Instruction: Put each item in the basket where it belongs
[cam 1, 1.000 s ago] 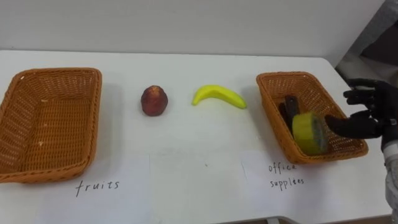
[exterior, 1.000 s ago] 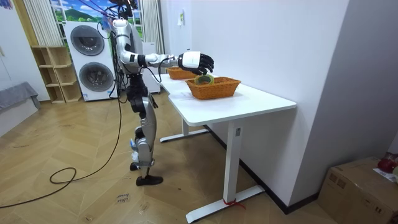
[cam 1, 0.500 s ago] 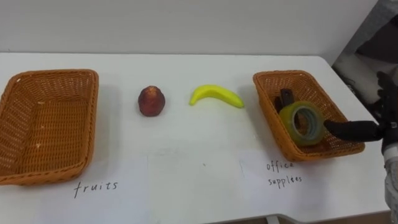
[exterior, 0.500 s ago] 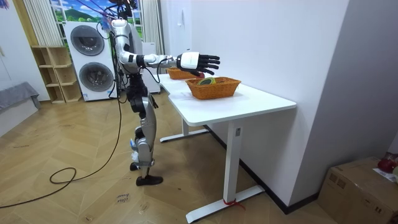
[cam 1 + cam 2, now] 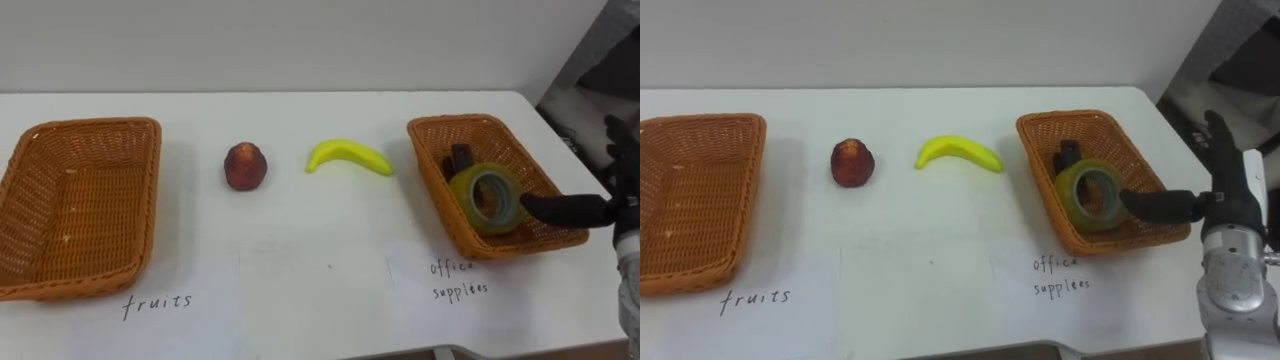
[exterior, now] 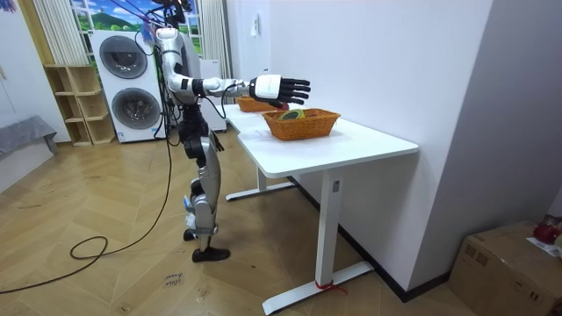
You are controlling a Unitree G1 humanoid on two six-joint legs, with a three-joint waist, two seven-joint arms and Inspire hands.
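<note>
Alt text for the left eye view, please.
The robot's open right hand reaches in from the right, its thumb pointing at a roll of tape propped on edge in the right basket, beside a dark item. On the white table between the baskets lie a reddish fruit and a banana; the left basket is empty.

The flat surface (image 5: 300, 235) is plain white, with dark handwritten lettering (image 5: 155, 299). The left woven wicker basket (image 5: 92, 126) and the right woven wicker basket (image 5: 462, 121) are both orange-brown in a tight criss-cross weave. The round fruit (image 5: 245, 165) is dark red, mottled with paler patches. The curved banana (image 5: 348, 156) is bright yellow. The tape roll (image 5: 463, 195) is translucent yellow-green with a grey inner ring, and the small item (image 5: 460, 158) by it is brownish black. The right robot hand (image 5: 1230, 195) is black with a pale grey wrist.
</note>
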